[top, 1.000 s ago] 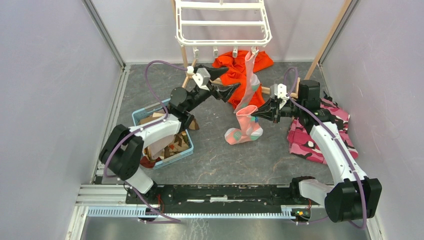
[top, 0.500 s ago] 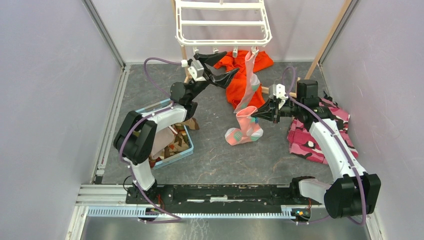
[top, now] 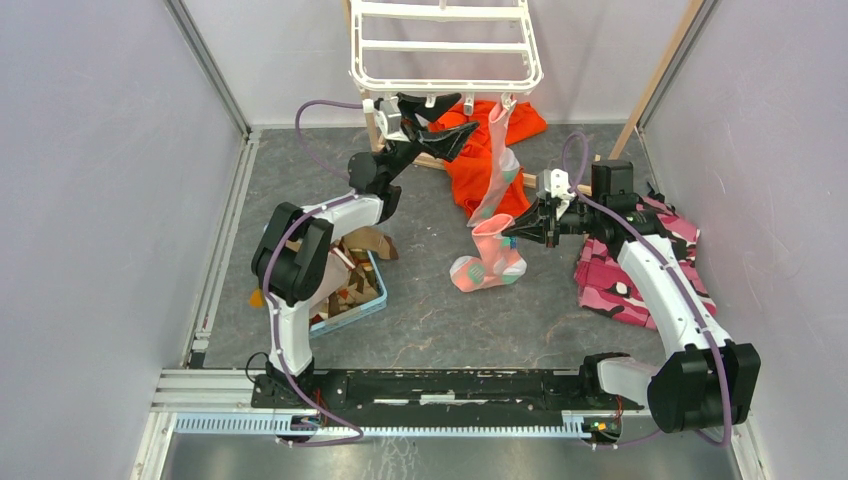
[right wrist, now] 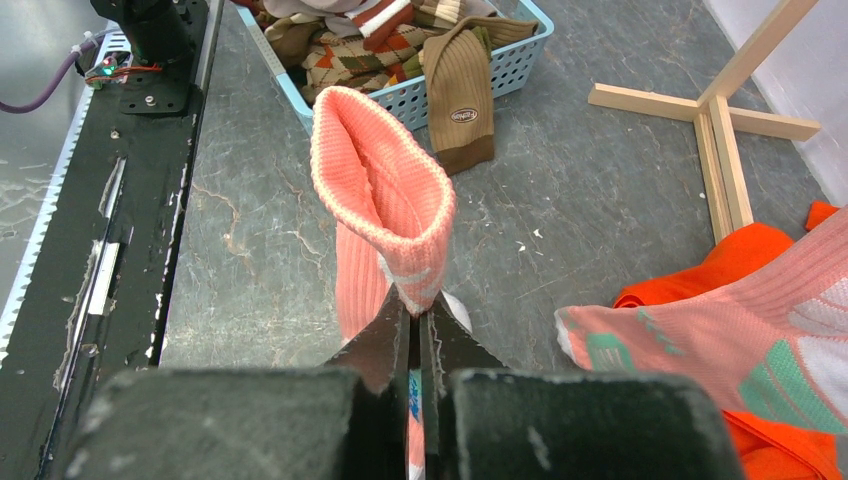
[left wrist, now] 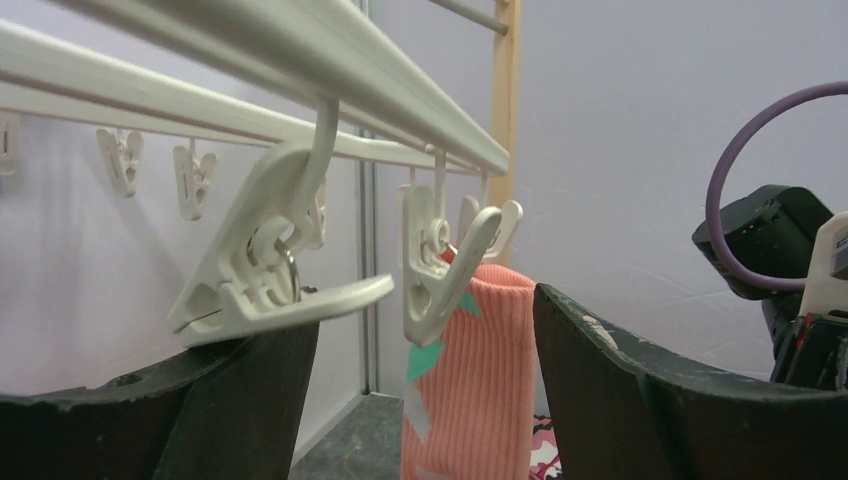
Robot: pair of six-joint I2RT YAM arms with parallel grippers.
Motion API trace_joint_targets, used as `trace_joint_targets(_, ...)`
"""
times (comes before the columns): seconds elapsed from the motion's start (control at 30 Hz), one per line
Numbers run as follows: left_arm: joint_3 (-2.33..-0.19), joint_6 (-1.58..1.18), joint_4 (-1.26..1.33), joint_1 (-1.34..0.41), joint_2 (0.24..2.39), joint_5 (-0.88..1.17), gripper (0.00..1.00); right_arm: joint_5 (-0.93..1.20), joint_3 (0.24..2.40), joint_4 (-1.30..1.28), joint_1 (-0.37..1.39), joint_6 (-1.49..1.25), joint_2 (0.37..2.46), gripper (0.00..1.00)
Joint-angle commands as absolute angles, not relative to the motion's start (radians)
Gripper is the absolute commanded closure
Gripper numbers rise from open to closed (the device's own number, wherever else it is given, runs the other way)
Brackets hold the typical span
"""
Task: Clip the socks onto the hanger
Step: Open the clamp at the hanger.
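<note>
Left gripper (top: 462, 112) is raised to the front rail of the white hanger (top: 447, 46) with its jaws spread wide and nothing held. In the left wrist view one dangling clip (left wrist: 262, 283) sits between the fingers and seems to rest on one finger (left wrist: 200, 400), though contact is not certain. A neighbouring clip (left wrist: 432, 270) hangs in the gap between the fingers, further out. Just beyond that one, a pink sock (top: 497, 165) with teal patches is pinched by its cuff in a clip on the same rail and hangs straight down, to the right of the left gripper. Right gripper (top: 508, 230) is closed tight on a second pink sock (top: 487, 258), gripping it below the cuff. In the right wrist view the open cuff stands up just above the fingertips, and the foot droops below the gripper. The hung sock is just beside this gripper, on its far side. The orange garment (top: 480, 150) lies on the floor behind and under the hung sock. The blue basket (right wrist: 520, 62) of mixed socks (right wrist: 350, 50) is well ahead of the right gripper and below and behind the left one, with a brown sock (right wrist: 462, 95) draped over its rim. The pink camouflage cloth (top: 640, 270) lies under the right arm. The foot of the wooden stand (right wrist: 722, 130) is to the right gripper's side.
</note>
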State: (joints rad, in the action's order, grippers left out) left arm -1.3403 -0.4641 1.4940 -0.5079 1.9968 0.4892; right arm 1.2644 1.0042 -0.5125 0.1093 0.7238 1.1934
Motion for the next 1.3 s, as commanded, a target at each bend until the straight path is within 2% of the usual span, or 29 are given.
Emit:
trace_joint_targets(0.0,-1.422,-0.566,1.638,-0.502,2.013,0.564,0.18,1.295,1.054,-0.518,0.105,0.741,1.197,1.00)
trace_joint_targets(0.57,-1.550,-0.721,1.695,-0.499,2.089,0.576,0.24,1.299,1.061,-0.538,0.104,0.757,1.197,1.00)
trace_joint_targets(0.77,-1.537,-0.736,1.710,-0.499,2.076,0.575,0.25,1.301,1.066,-0.549,0.103,0.765,1.198,1.00)
trace_joint_targets(1.07,-1.477,-0.744,1.737,-0.482,2.040,0.551,0.24,1.307,1.069,-0.563,0.099,0.777,1.200,1.00)
trace_joint_targets(1.27,-1.427,-0.757,1.737,-0.465,2.002,0.549,0.20,1.316,1.084,-0.600,0.098,0.807,1.210,1.00)
